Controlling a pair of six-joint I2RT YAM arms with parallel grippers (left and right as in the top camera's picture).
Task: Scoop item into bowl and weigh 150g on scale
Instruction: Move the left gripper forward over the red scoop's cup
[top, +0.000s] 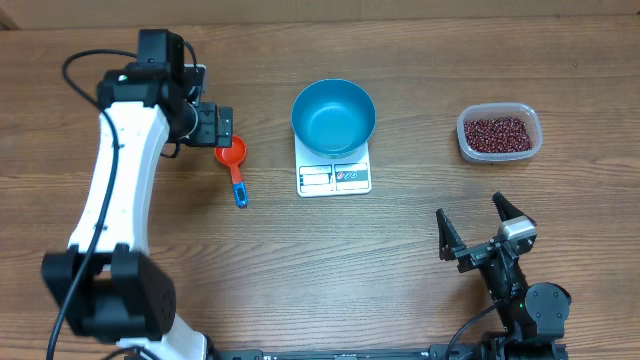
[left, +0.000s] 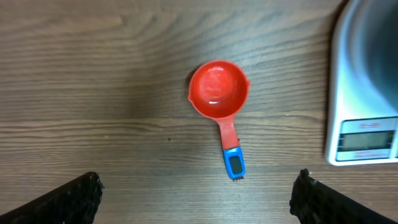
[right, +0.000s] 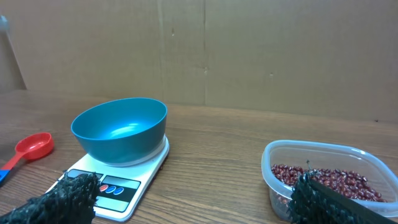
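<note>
Both sets of jaws stand wide, empty. Red measuring scoop (left: 217, 89) likely light, rigid: grip its blue-tipped handle (left: 231, 142).

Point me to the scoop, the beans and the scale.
scoop (left: 217, 89), left wrist view: inside its red cup.
beans (top: 498, 133), overhead view: middle of the heap.
scale (top: 334, 178), overhead view: its front panel.

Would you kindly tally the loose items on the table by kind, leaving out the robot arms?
Blue bowl: 1
White kitchen scale: 1
Red measuring scoop: 1
Clear plastic tub of maroon beans: 1
Total: 4
</note>
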